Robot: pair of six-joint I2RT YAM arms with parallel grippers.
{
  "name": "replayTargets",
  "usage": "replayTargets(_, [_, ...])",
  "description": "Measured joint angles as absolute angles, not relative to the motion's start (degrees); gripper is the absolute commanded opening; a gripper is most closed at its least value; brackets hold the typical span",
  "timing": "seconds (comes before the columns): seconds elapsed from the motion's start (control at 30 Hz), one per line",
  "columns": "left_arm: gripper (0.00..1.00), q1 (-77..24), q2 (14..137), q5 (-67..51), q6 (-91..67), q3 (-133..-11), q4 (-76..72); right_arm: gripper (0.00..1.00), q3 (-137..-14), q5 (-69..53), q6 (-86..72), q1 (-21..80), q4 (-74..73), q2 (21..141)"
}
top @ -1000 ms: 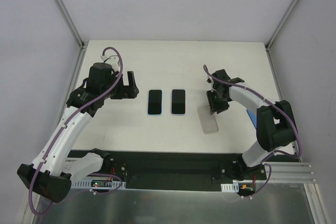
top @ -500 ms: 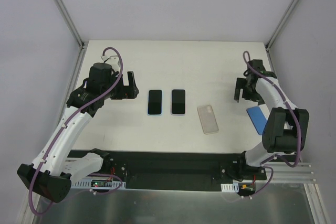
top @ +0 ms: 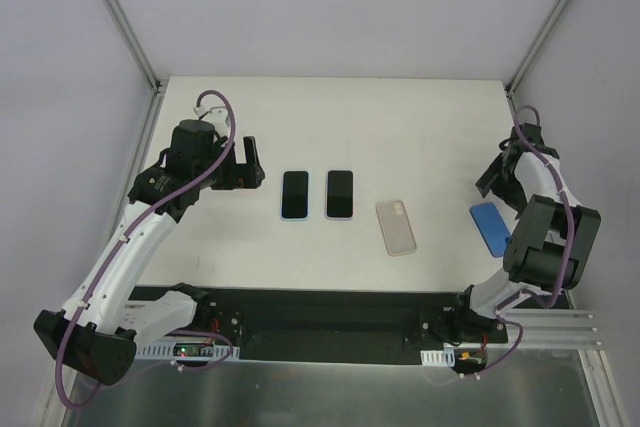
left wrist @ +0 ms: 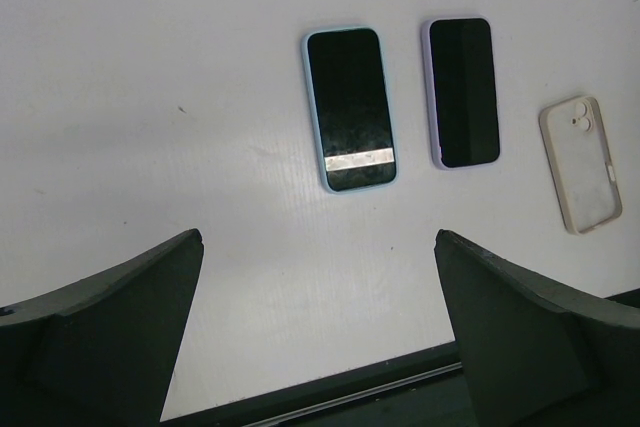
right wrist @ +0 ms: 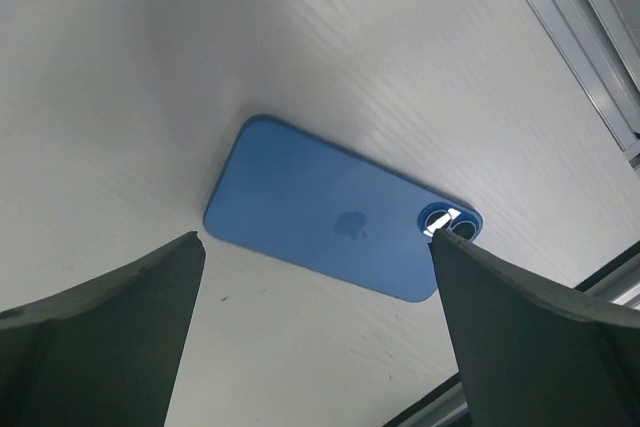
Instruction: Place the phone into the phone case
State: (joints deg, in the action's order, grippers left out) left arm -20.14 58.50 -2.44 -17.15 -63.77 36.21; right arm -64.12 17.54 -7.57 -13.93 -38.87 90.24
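Note:
A blue phone (top: 489, 228) lies face down near the table's right edge, its camera end toward the front; the right wrist view shows its back (right wrist: 330, 212). The empty translucent phone case (top: 396, 226) lies flat right of centre and also shows in the left wrist view (left wrist: 582, 164). My right gripper (top: 493, 183) hangs open just behind and above the blue phone, its jaws (right wrist: 315, 240) wide apart and holding nothing. My left gripper (top: 256, 164) is open and empty at the left, well away from the case (left wrist: 317, 237).
Two phones lie screen up side by side at the table's centre: one with a light blue rim (left wrist: 350, 107) (top: 294, 194), one with a lilac rim (left wrist: 462, 90) (top: 339, 194). The metal frame rail (right wrist: 585, 37) runs close beside the blue phone.
My right gripper opened, left the translucent case on the table and swung right to hang over the blue phone. The left arm has not moved.

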Motion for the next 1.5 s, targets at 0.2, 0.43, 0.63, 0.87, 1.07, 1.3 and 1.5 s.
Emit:
replayTargets(0.2, [0.99, -20.14, 59.13, -2.37, -17.15, -63.75, 36.21, 0.99, -65.34, 19.18, -10.81, -17.34, -38.44, 95.11])
replayTargets(0.43, [0.99, -20.14, 59.13, -1.85, -17.12, -63.72, 36.18, 0.95, -69.93, 18.37, -11.35, -18.76, -38.13, 102.85])
replayTargets(0.63, [0.99, -20.14, 59.13, -1.78, -17.12, -63.59, 35.99, 0.95, -70.61, 15.53, -9.85, -18.94, -37.36, 105.67])
replayTargets(0.87, [0.99, -20.14, 59.13, -1.23, -17.12, -63.44, 35.81, 0.94, -71.40, 8.82, -7.55, -18.70, -36.53, 106.89])
replayTargets(1.07, [0.99, -20.14, 59.13, -1.23, -17.12, -63.44, 35.81, 0.94, -70.94, 2.61, -4.69, -16.29, -35.59, 106.89])
replayTargets(1.3, [0.99, -20.14, 59.13, -1.26, -17.12, -63.35, 35.79, 0.94, -66.98, -0.58, -0.95, -12.32, -33.69, 103.57])
replayTargets(1.5, [0.99, -20.14, 58.94, -1.32, -17.12, -63.16, 35.77, 0.95, -61.91, -5.41, 0.95, -4.56, -33.87, 98.80])
